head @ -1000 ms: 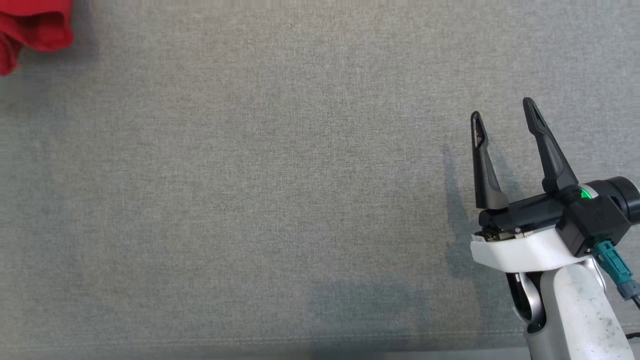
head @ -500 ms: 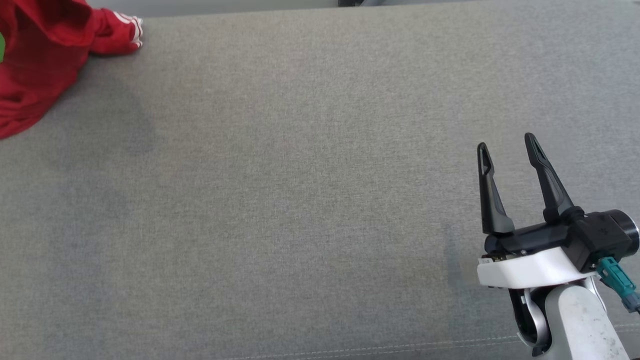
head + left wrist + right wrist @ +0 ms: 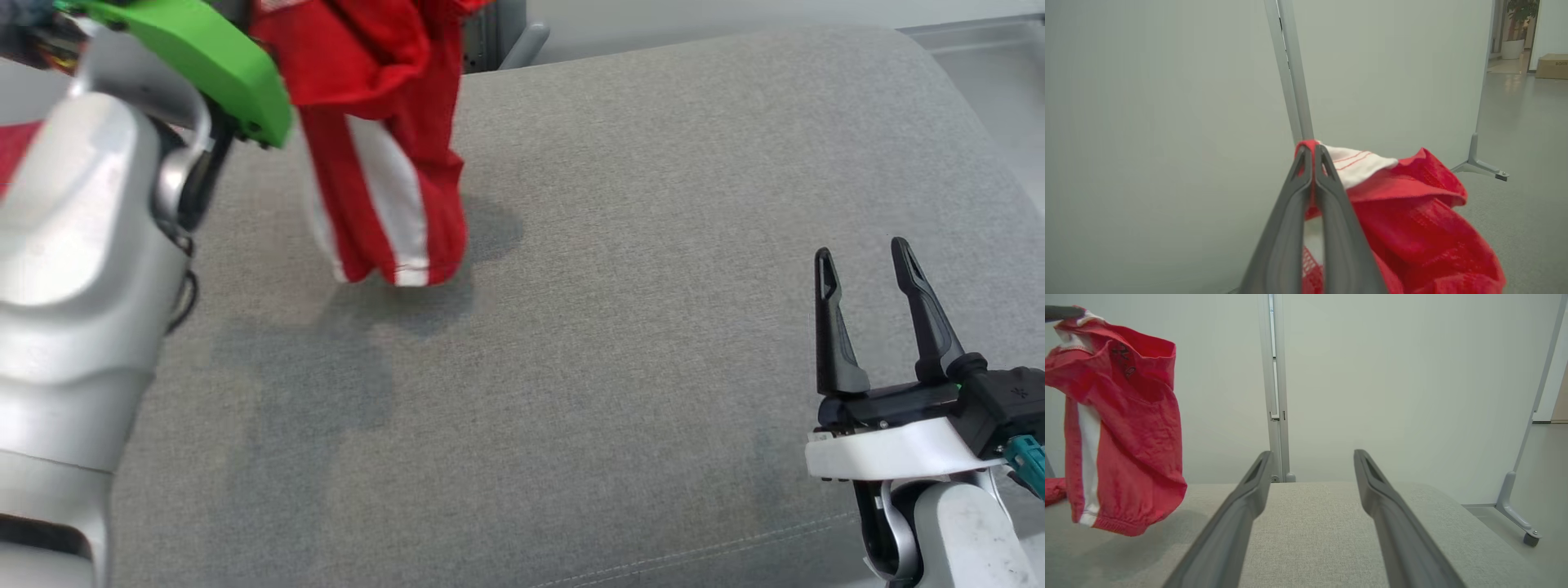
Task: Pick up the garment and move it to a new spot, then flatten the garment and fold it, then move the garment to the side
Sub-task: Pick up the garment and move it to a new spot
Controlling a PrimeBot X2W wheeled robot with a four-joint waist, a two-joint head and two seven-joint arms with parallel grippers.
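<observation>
The grey fabric-covered bench runs wide and mostly bare, its weave plain and even. A stitched seam follows the near edge, and the far right corner is rounded off. At the far left edge a bit of red cloth lies flat on it.

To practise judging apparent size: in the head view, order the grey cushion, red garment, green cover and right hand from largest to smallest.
1. grey cushion
2. red garment
3. right hand
4. green cover

Crinkled cloth garment, perhaps cotton; matt woven cushion.
</observation>
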